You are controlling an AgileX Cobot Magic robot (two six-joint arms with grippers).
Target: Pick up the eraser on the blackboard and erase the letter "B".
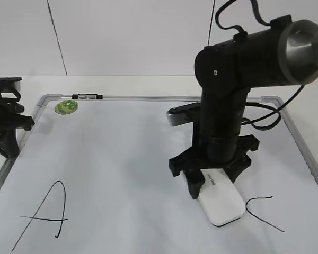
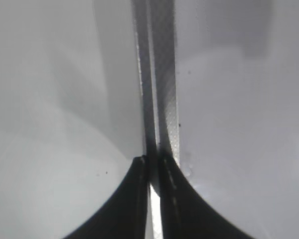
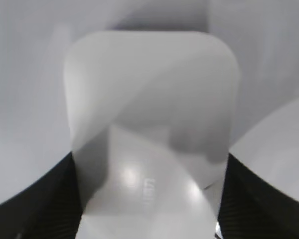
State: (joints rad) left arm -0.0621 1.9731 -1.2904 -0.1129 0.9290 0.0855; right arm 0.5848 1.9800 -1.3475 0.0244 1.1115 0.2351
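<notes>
The blackboard (image 1: 122, 159) is a white dry-erase board in a silver frame, lying flat. The white eraser (image 1: 222, 205) lies flat on it at the lower right, just left of the open "C" stroke (image 1: 262, 211). My right gripper (image 1: 209, 182) stands over the eraser's far end with one finger on each long side, shut on it. In the right wrist view the eraser (image 3: 149, 109) fills the space between the jaws (image 3: 149, 211). No letter "B" shows in any view; the right arm hides part of the board. My left gripper (image 2: 152, 162) is shut and empty over the board's left frame rail (image 2: 164, 74).
A black "A" (image 1: 47, 214) is drawn at the lower left. A green round sticker (image 1: 67, 106) sits at the board's far left corner. My left arm (image 1: 5, 127) rests at the board's left edge. A white wall stands behind the table.
</notes>
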